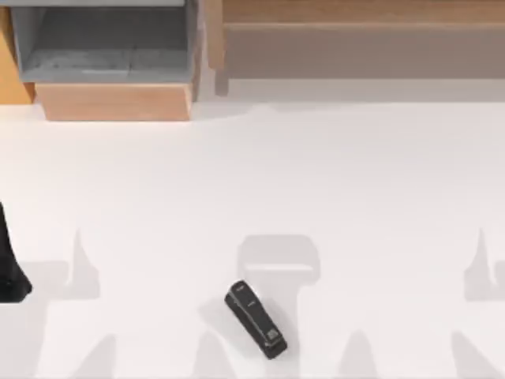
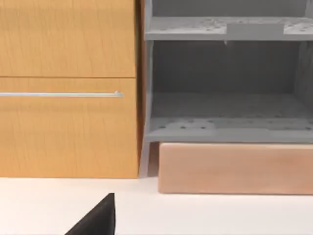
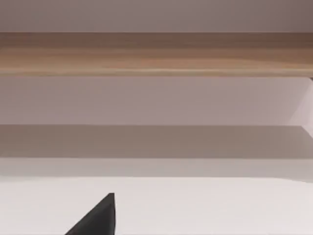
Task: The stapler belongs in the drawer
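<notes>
One stapler [image 1: 256, 319], lying diagonally.

One black stapler [image 1: 256, 319], one open grey cabinet [image 1: 110, 55] with a tan base, one long brown wooden shelf unit [image 1: 359, 39], one white tabletop [image 1: 316, 174].

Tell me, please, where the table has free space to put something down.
Free: the wide white table between the grey cabinet and the stapler, and to the right below the shelf unit. Crowded: only the far edge.
</notes>
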